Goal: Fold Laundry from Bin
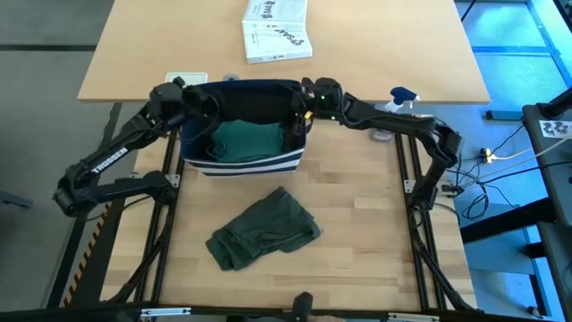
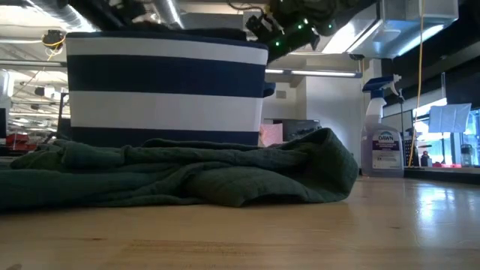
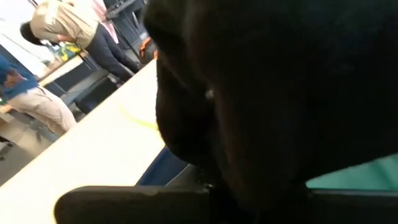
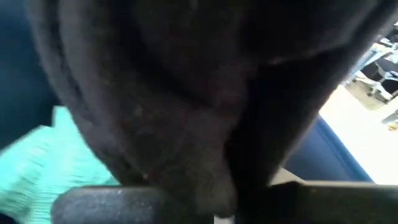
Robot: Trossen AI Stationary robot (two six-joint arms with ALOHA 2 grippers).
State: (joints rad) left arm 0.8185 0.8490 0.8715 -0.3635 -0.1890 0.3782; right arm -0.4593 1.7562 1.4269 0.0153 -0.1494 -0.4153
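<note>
The navy, white-striped bin (image 1: pixel 241 163) (image 2: pixel 165 82) stands at the table's far middle, with a teal piece (image 1: pixel 246 141) lying inside. A black T-shirt (image 1: pixel 255 100) spans the bin's far part between my two grippers. My left gripper (image 1: pixel 207 105) is at the bin's far left corner and my right gripper (image 1: pixel 302 112) at its far right corner. Each is shut on the black cloth, which fills both wrist views (image 3: pixel 280 93) (image 4: pixel 161 93). An olive-green piece (image 1: pixel 264 233) (image 2: pixel 187 176) lies crumpled on the table in front of the bin. My left gripper holds a bunch of the black T-shirt (image 3: pixel 205 143) over the bin's left end. The cloth bulges over the fingers and hides the place of contact; which part or how many layers does not show. My right gripper holds a gathered fold of the black T-shirt (image 4: pixel 205 168) over the bin's right end. The cloth drapes in folds over the fingers and covers the place of contact.
A white printed box (image 1: pixel 275 29) lies on the far table. A spray bottle (image 1: pixel 398 98) (image 2: pixel 382 135) stands right of the bin. People (image 3: pixel 62 25) stand in the room beyond. Bare wood lies on both sides of the olive-green piece.
</note>
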